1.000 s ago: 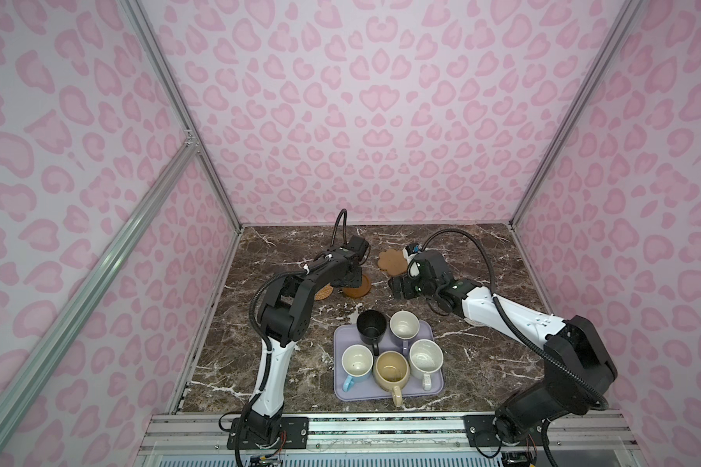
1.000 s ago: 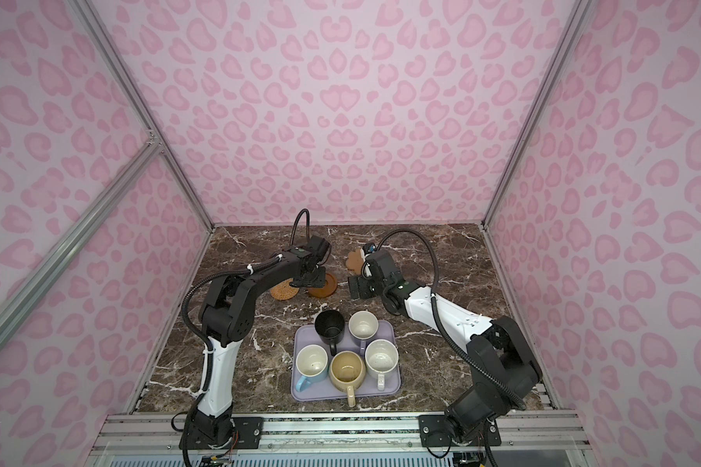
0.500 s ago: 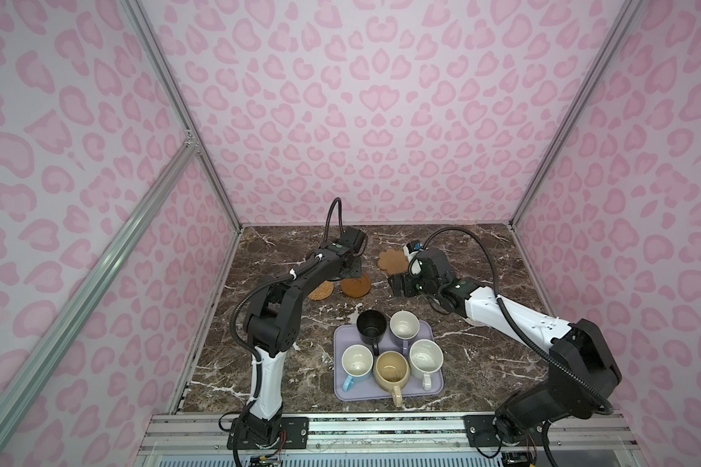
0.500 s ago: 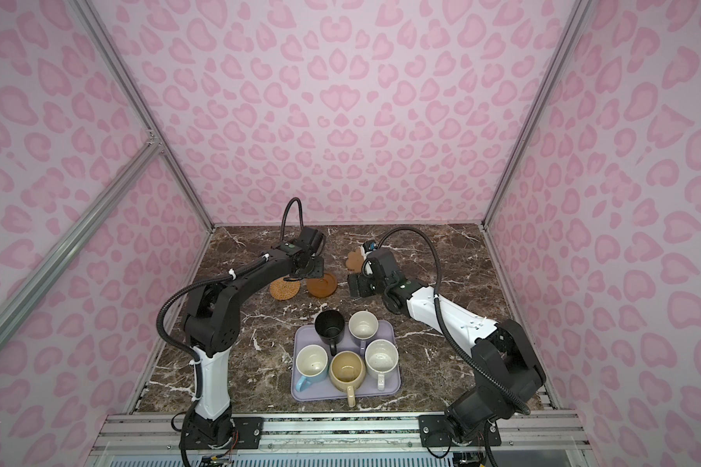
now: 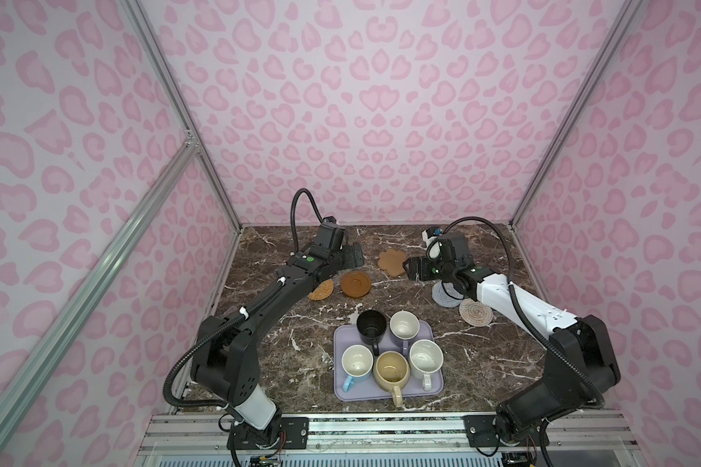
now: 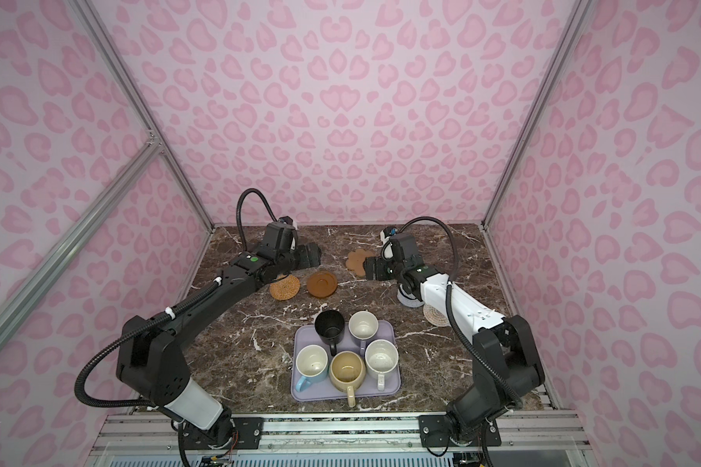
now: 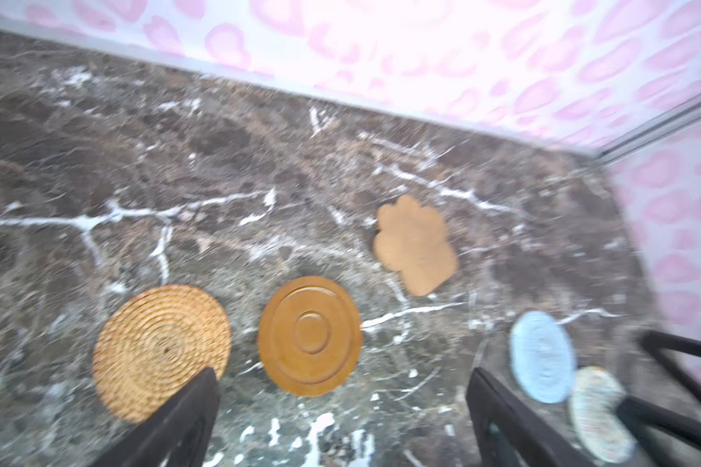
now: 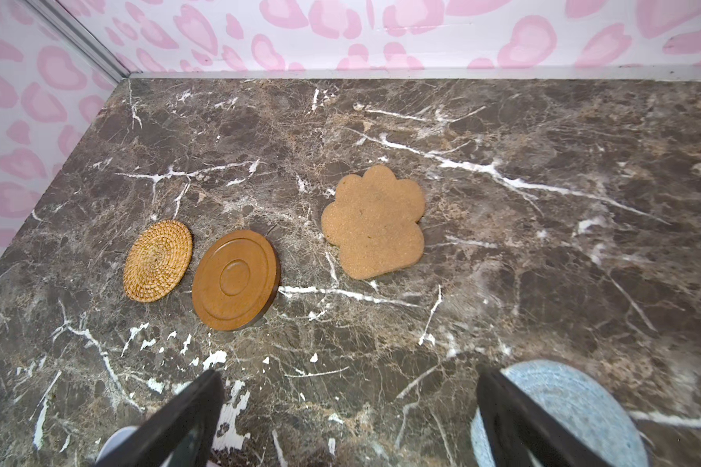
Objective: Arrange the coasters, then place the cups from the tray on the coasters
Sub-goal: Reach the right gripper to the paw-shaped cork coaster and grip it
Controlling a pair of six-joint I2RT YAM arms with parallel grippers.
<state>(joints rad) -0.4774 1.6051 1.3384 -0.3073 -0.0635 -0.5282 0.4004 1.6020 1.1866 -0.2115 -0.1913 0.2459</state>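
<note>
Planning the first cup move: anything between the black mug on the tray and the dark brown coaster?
Nothing visible. The black mug stands at the tray's far left corner, and bare tabletop lies between it and the dark brown coaster. The left gripper hangs open beyond the coaster, off that line.

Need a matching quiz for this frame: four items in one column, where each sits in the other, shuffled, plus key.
Items
1. black mug
2. paw-shaped coaster
3. rattan coaster
4. cream woven coaster

Places
A. right beside the grey-blue coaster
B. nearest the back wall
C. on the tray, at its far left corner
D. partly hidden by the left arm in a top view

Pairs: 1-C, 2-B, 3-D, 4-A
</note>
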